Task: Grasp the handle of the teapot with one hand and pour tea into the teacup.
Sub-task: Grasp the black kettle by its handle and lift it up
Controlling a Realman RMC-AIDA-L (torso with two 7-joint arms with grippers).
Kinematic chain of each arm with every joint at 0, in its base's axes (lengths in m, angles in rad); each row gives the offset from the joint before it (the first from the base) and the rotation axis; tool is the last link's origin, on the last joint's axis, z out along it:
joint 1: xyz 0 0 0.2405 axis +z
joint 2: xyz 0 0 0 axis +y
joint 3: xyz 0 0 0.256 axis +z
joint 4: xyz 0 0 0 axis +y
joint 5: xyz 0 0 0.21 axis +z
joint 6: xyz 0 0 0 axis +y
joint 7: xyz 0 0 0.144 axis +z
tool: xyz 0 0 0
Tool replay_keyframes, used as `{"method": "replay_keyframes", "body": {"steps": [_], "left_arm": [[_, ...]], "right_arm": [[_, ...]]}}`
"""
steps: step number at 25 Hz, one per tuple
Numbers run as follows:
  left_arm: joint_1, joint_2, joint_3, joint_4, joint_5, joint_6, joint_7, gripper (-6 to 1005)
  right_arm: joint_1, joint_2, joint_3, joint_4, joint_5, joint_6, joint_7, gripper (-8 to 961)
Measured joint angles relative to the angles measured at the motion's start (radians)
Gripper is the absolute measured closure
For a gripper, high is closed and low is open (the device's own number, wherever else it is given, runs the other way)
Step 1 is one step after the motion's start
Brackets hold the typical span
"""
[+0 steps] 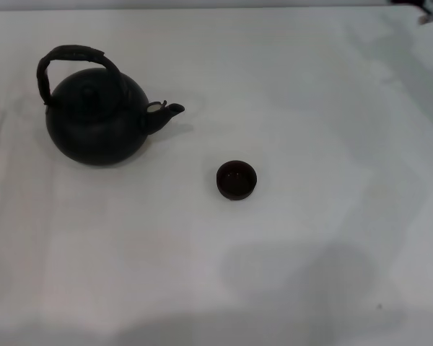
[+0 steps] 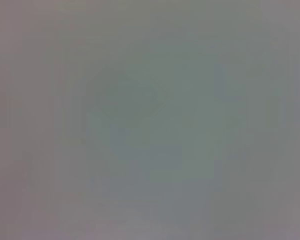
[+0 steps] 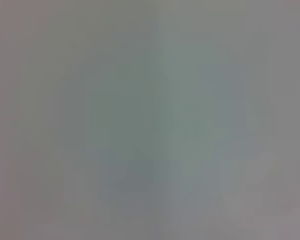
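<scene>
**A:** Neither gripper is on show. The head view has only a dark sliver of something at the far right corner, too little to name, and both wrist views give a plain grey blank. So whether the fingers are spread or pressed together, I cannot tell for either arm.

**B:** And the teapot point(image 1: 96, 122)?

**A:** Upright on the white table point(image 1: 310, 108), far left, spout point(image 1: 167, 113) aimed right toward the teacup point(image 1: 236, 179). The cup sits near the middle, apart from the pot, mouth up. The handle point(image 1: 72, 61) arches over the lid and leans a little to the left.

**B:** Where's the trouble likely to come from?

**A:** My guess: that leaning hoop. If the fingers close off its crown, the pot could swing or tip as it lifts. And the cup is tiny and light-looking, so a low spout or a stray knuckle may knock it, or the stream may overshoot that small mouth.

**B:** Room to work?

**A:** Plenty. Open table lies right of and in front of the cup, and between cup and pot. The pot is closer to the left edge, so an approach from above looks safest.
</scene>
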Motion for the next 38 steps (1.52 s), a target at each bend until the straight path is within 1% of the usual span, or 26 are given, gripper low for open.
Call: {"method": "replay_keyframes", "body": {"steps": [1,3,4,5,8,10,13,17,19,30,38], "left_arm": [[0.014,0.000,0.001,0.000,0.015,0.018,-0.001,172],[0.051,-0.001,0.002,-0.001,0.057,0.062,-0.009,172],[0.051,-0.001,0.002,-0.001,0.057,0.062,-0.009,172],[0.090,0.000,0.002,0.000,0.127,0.114,-0.030,172],[0.129,0.001,0.002,-0.002,0.202,0.160,-0.051,172],[0.152,0.000,0.002,-0.010,0.260,0.194,-0.062,172],[0.160,-0.001,0.002,-0.019,0.339,0.214,-0.070,173],[0.146,-0.001,0.002,-0.021,0.379,0.213,-0.071,173],[0.100,-0.002,0.002,-0.024,0.398,0.188,-0.070,173],[-0.002,-0.004,0.002,-0.025,0.400,0.057,-0.045,174],[-0.039,-0.004,0.002,-0.025,0.400,-0.008,-0.045,185]], "right_arm": [[0.013,0.000,0.009,0.047,0.138,0.009,-0.125,97],[0.020,0.000,0.054,0.072,0.211,0.010,-0.190,97],[0.020,0.000,0.054,0.072,0.211,0.010,-0.190,98],[0.022,0.000,0.084,0.080,0.226,0.010,-0.200,98],[0.031,-0.002,0.153,0.101,0.221,0.017,-0.201,97],[0.034,-0.005,0.171,0.106,0.218,0.018,-0.201,97],[0.041,-0.007,0.178,0.107,0.214,0.018,-0.201,97],[0.055,-0.007,0.178,0.110,0.206,0.013,-0.201,97],[0.058,-0.006,0.177,0.111,0.204,0.015,-0.201,97],[0.039,-0.004,0.171,0.112,0.200,0.025,-0.193,97],[0.038,-0.005,0.168,0.112,0.199,0.031,-0.191,97]]}}
